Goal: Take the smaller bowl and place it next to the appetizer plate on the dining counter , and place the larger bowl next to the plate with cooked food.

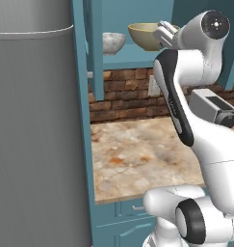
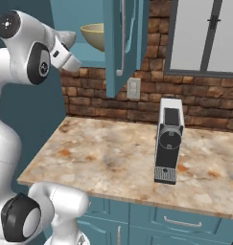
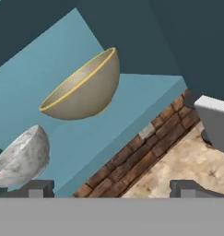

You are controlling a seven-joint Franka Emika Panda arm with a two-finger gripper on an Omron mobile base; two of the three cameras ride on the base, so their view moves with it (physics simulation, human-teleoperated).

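Both bowls stand on a teal shelf inside an open wall cabinet. The smaller bowl is whitish-grey and marbled. To its right sits the larger bowl, tan with a yellow rim. My gripper is raised to shelf height in front of the bowls, apart from them. It is open with nothing between its fingers. The appetizer plate, the plate with cooked food and the dining counter are out of view.
The cabinet's teal door hangs open over the marbled wall counter. A coffee machine stands on that counter near its front edge. A tall grey fridge rises at the left. Brick wall and a window lie behind.
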